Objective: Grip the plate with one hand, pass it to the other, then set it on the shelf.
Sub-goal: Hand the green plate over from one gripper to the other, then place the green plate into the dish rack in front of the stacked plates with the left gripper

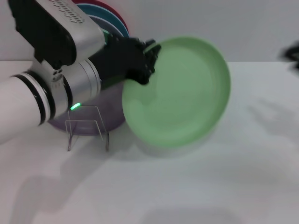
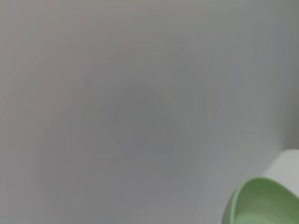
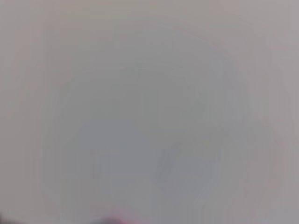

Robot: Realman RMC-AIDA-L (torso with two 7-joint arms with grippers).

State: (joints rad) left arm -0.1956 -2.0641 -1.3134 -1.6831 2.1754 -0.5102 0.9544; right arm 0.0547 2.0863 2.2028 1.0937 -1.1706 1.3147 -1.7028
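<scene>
right gripper (image 1: 292,53) blurred, cut by edge

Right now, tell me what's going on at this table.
The left gripper holds the light-green plate by its rim, tilted up above the white table. A clear wire rack stands just beside it, with a purple plate behind and more plates stacked farther back. The right gripper is only a dark blur at the far edge, clear of the plate.
</scene>
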